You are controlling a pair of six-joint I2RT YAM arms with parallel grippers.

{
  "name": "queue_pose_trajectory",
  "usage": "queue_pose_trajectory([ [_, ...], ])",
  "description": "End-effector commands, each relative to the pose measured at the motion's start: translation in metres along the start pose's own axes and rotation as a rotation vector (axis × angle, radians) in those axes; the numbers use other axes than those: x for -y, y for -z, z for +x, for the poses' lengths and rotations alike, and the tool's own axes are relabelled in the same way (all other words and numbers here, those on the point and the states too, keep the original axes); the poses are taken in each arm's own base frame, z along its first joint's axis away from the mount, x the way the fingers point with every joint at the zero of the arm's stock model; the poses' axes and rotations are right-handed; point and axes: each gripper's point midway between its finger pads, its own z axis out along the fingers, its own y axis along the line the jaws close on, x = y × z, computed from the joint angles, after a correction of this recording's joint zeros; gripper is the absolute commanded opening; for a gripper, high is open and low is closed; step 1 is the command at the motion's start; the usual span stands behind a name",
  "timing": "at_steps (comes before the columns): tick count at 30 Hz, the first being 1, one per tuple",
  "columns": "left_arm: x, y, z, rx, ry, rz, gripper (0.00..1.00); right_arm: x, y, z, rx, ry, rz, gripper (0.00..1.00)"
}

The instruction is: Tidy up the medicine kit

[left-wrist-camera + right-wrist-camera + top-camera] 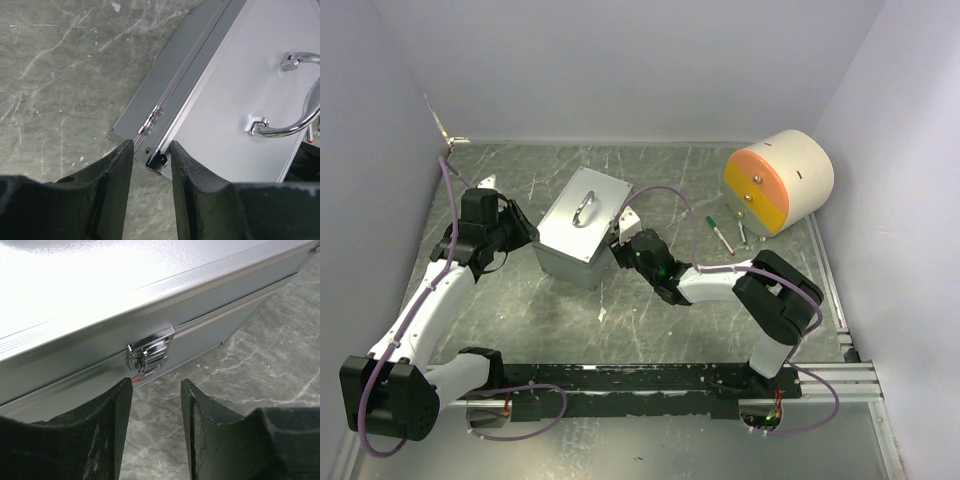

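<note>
A closed silver aluminium case (582, 226) with a chrome handle (585, 208) lies mid-table. My left gripper (525, 232) is open at its left side; in the left wrist view the gripper (152, 155) straddles the case's black corner cap (157, 159), with a hinge (150, 120) and the handle (295, 120) beyond. My right gripper (620, 245) is open at the case's right side; in the right wrist view the gripper (156, 390) sits just below the chrome latch (150, 352), which is fastened on the case (100, 300). Neither gripper holds anything.
A cream cylinder with an orange face (778, 182) lies on its side at the back right. Two or three pens, one with a green cap (720, 235), lie on the table in front of it. White walls enclose the table on three sides.
</note>
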Motion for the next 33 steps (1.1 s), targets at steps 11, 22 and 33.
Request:
queue_pose_trajectory([
  [11, -0.018, -0.002, 0.025, -0.090, -0.026, -0.059, 0.45, 0.039, -0.006, -0.015, 0.086, -0.037, 0.208, 0.36],
  [22, -0.016, -0.005, 0.026, -0.098, -0.025, -0.050, 0.43, 0.038, 0.003, -0.035, 0.135, -0.080, 0.179, 0.32],
  [33, -0.016, -0.006, 0.030, -0.109, -0.026, -0.042, 0.43, 0.031, -0.002, -0.049, 0.152, -0.116, 0.134, 0.32],
])
